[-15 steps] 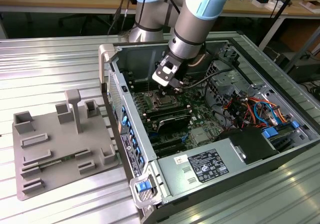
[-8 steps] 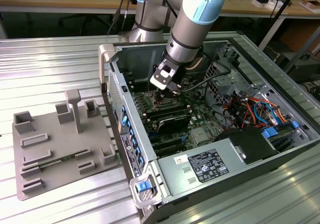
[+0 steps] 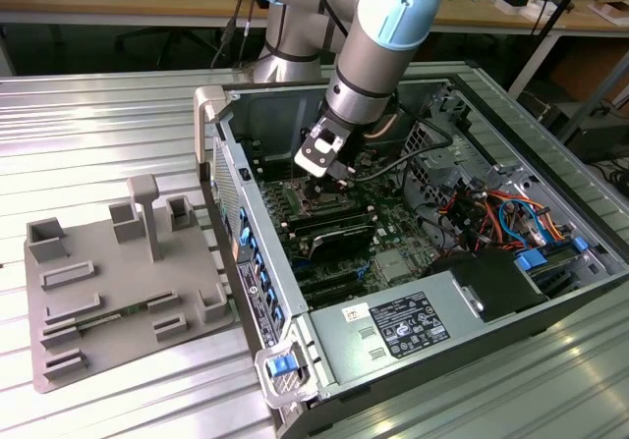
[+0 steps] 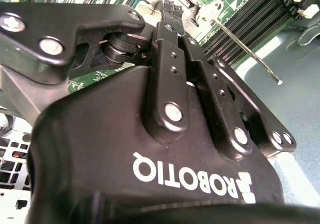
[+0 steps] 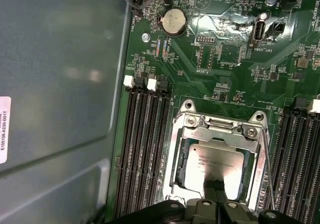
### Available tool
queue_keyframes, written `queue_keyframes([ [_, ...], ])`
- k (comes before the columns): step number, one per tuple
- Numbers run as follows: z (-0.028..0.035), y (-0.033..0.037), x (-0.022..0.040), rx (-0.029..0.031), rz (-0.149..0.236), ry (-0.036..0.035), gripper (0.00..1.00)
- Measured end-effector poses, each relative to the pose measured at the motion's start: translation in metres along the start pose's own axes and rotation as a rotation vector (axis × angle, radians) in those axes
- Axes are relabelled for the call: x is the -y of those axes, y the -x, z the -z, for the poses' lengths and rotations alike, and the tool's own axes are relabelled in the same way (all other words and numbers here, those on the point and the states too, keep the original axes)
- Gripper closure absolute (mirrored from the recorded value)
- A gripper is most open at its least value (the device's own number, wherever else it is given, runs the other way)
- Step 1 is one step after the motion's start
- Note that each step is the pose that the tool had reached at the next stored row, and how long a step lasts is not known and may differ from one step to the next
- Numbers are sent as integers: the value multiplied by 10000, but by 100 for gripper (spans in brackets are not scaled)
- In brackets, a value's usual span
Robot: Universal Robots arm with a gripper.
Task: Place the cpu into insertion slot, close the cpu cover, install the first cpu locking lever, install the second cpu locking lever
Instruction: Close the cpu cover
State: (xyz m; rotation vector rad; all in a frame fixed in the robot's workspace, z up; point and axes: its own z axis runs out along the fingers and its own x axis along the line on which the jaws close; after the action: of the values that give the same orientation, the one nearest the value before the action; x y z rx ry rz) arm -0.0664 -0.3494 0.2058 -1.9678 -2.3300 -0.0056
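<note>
The cpu (image 5: 215, 165) sits inside the insertion slot (image 5: 184, 160), and the cpu cover (image 5: 220, 129) lies framing it. The gripper (image 5: 218, 198) is just above, its jaws pressed together.

Bright, even light falls from overhead. The ribbed metal table (image 3: 550, 370) shows pale glare streaks. The computer case (image 3: 246, 223) interior sits in moderate shadow under the arm (image 3: 378, 56). In the second wrist view, the black gripper (image 4: 167, 8) carries soft highlights. In the first wrist view, the chip (image 5: 217, 159) glints faintly.
</note>
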Motion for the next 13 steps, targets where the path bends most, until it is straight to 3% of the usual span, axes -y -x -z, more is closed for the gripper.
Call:
queue_keyframes([
  [5, 56, -2, -9, -3, -2, -1, 89],
  [9, 91, -2, -21, -43, 2, 5, 89],
  [13, 111, 17, -139, -130, 3, -33, 89],
])
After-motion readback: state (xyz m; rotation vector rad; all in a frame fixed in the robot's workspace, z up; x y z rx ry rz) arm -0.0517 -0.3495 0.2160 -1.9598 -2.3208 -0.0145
